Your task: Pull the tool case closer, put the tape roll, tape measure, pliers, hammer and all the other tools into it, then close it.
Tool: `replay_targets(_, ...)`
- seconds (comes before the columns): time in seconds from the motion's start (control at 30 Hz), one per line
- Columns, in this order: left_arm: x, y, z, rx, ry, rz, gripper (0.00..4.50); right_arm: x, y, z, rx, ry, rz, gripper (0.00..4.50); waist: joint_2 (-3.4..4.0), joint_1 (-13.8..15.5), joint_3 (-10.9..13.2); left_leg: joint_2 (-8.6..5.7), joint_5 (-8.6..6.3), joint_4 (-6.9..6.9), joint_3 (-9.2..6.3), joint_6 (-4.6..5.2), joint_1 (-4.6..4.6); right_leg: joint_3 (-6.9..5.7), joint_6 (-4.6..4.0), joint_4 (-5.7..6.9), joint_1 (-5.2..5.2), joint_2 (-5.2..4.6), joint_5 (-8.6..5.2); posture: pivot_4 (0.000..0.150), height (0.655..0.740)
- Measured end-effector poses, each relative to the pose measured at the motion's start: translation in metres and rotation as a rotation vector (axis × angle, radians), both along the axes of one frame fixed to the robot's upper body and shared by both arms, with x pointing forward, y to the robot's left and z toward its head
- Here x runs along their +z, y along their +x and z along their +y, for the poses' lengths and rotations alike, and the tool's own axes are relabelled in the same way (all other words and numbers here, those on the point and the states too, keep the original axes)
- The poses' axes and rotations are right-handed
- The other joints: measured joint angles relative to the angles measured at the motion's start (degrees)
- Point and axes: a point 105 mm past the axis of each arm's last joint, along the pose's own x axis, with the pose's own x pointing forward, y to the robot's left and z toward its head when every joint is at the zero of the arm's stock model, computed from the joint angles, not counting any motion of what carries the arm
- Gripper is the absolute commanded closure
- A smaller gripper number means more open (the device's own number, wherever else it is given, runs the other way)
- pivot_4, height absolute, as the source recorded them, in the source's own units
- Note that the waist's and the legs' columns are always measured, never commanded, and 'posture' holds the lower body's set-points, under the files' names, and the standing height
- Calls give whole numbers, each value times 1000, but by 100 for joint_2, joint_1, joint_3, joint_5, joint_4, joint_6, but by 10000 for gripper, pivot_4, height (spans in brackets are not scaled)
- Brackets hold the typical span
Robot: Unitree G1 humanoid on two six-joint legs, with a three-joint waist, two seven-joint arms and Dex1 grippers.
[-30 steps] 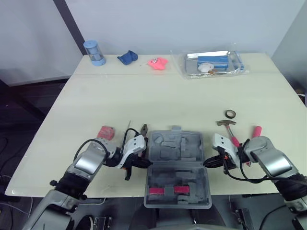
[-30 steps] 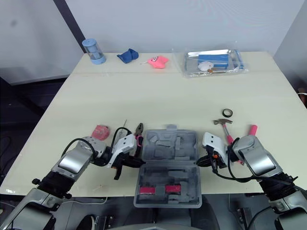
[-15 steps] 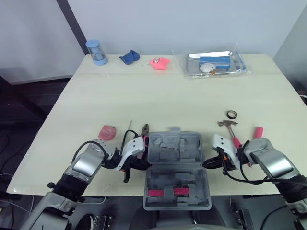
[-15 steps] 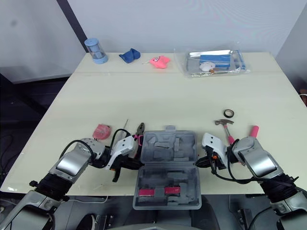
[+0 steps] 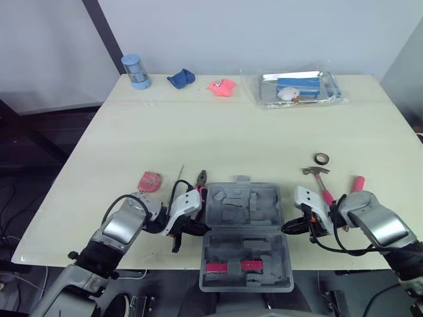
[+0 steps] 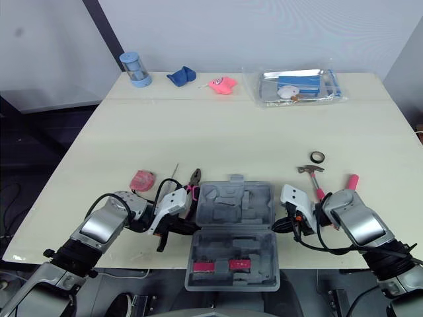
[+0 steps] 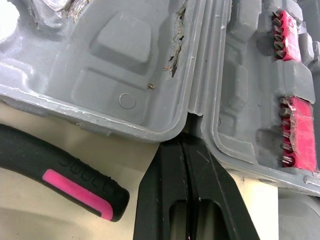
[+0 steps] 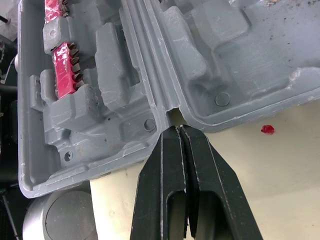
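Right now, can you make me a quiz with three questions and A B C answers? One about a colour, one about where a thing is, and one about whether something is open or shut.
1. What colour is the tool case?
A) grey
B) yellow
C) green

2. Where is the tape roll?
A) inside the tool case
B) on the table, just past the head of the hammer
C) on the floor

3. The tool case is:
A) shut
B) lying open
C) standing on end

Answers:
1 A, because its shell is grey all over.
2 B, because the small dark ring lies on the table beyond the hammer's head.
3 B, because both halves lie flat and show their moulded insides.
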Motion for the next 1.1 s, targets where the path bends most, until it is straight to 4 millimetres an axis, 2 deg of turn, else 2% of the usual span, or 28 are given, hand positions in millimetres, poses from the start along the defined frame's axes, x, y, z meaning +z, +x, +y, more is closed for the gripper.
replay_targets(0.57,-1,-1,-2,-5,-3,2,45000,-2,-1,-3,-2,-20,-1,44445,0,1,0,0,0,0,0,0,0,0,0,0,0,0,0,1500,7400)
replay_targets(0.8,2,0,6,5,17,-4,45000,-1,0,-13,-27,-35,-10,44445,0,2,0,0,0,0,0,0,0,0,0,0,0,0,0,1500,7400)
replay_targets(0.93,2,-5,10,12,17,-7,45000,0,-1,-27,-63,-49,-21,44445,-1,8,1,0,0,0,0,0,-2,0,0,-3,0,-1,0,1500,7400)
replay_targets(1.1,21,-7,21,50,-43,-95,45000,13,6,-46,-159,-4,-132,44445,-3,8,2,3,0,0,0,0,-1,-1,0,-2,1,-1,0,1500,7400)
